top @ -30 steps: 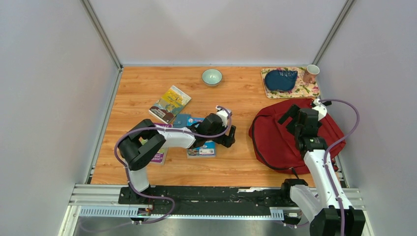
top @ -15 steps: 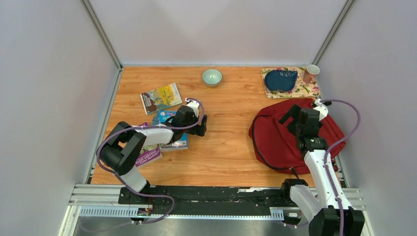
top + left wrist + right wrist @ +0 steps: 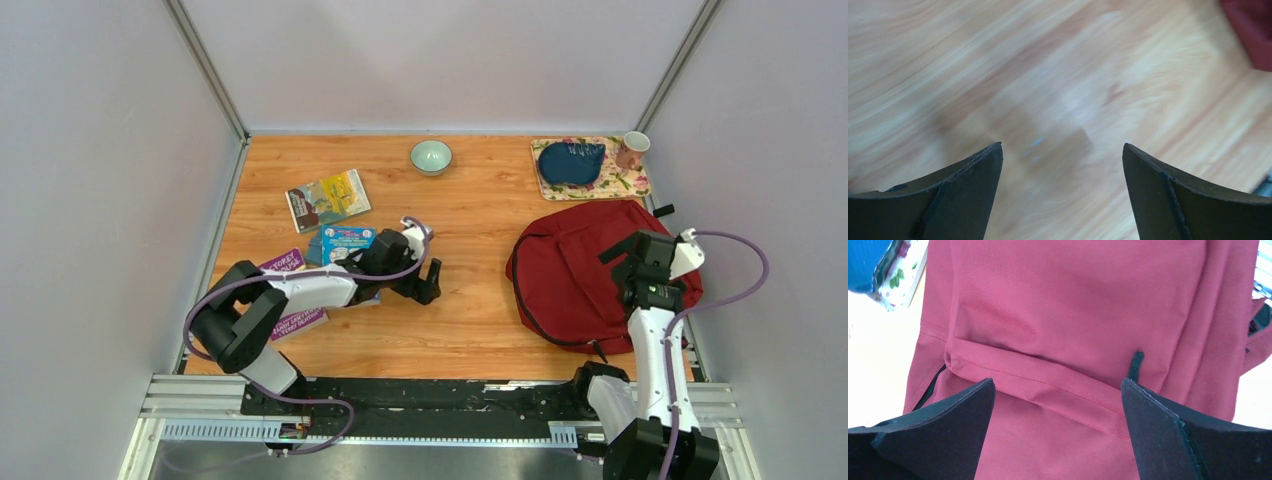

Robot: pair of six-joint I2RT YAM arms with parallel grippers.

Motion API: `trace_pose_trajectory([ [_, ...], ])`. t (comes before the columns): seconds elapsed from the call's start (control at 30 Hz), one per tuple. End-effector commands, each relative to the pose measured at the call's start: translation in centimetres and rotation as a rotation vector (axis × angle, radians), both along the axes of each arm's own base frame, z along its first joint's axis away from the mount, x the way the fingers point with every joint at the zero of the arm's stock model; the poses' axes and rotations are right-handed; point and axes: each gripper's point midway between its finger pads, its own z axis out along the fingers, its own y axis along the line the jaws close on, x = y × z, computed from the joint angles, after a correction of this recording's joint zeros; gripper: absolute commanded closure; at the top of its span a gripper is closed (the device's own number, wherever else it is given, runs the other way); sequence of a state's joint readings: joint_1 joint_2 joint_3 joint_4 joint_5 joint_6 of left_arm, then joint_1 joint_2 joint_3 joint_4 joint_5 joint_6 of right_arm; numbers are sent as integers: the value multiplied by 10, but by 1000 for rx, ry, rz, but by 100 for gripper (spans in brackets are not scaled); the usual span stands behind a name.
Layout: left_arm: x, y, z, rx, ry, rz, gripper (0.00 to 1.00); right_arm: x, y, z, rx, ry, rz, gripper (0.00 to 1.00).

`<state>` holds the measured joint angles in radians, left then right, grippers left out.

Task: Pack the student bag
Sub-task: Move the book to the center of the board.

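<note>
L side: we see the blue book pushed further left than a sec ago, now near the yellow book. L claw, jaws apart & empty, hangs over bare table just right of the books. The student bag lies flat at R, w/ nothing packed yet, we judge. R claw, jaws apart, has pulled back toward us over the bag.
</note>
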<state>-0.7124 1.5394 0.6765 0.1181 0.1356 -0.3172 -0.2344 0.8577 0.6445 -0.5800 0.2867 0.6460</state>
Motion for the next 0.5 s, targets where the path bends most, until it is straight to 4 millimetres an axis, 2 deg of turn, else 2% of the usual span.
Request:
trace_pose_trajectory([
  [0.0,-6,-73,47,-203,3,-112,3,-2,-3,17,38,-68,-56,0],
  [0.13,-9,-130,72,-377,64,-162,3,-3,-1,34,12,-122,-19,0],
  [0.2,-13,-152,84,-456,72,-199,3,-5,-1,39,-13,-127,-4,0],
  [0.23,-12,-162,83,-482,104,-194,3,-6,-2,42,-23,-133,0,0],
  [0.3,-14,-176,89,-533,115,-221,3,-8,-2,45,-39,-130,11,0],
  [0.47,-19,-204,88,-634,203,-262,3,-9,2,47,-46,-138,44,0],
])
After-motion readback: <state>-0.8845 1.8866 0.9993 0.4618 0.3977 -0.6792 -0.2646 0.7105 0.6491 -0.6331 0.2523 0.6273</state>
